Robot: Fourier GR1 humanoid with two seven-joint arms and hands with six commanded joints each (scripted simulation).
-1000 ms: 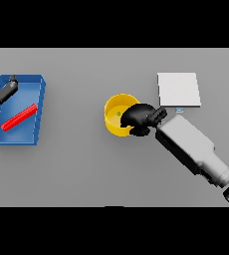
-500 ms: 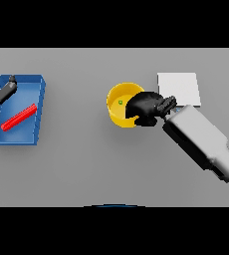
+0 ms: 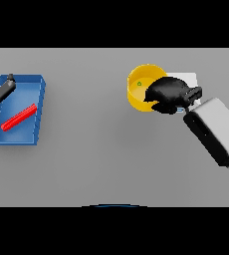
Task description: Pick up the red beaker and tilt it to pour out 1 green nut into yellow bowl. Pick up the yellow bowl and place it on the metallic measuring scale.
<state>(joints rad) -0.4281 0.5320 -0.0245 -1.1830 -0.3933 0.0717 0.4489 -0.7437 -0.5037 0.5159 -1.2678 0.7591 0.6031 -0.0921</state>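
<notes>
The robot's right hand (image 3: 167, 93) grips the yellow bowl (image 3: 142, 88) by its right-hand rim, dark fingers curled over the edge and reaching into the bowl's hollow. Behind the hand, the white and grey right arm (image 3: 213, 130) runs down toward the lower right of the head view. Inside the bowl, 1 small green nut (image 3: 139, 83) lies on the yellow floor near the centre, left of the fingers. A sliver of the pale metallic measuring scale (image 3: 190, 79) shows just beyond the hand, at the bowl's right side, most of it hidden by hand and bowl; whether the bowl touches the scale cannot be told.

Well apart, at the left side of the grey table (image 3: 96, 149), a blue tray (image 3: 31, 120) holds a long red beaker (image 3: 19, 117) lying slantwise. The left hand (image 3: 3, 90) shows at the tray's upper left corner, beside the frame's edge; whether its fingers are spread or closed cannot be told.
</notes>
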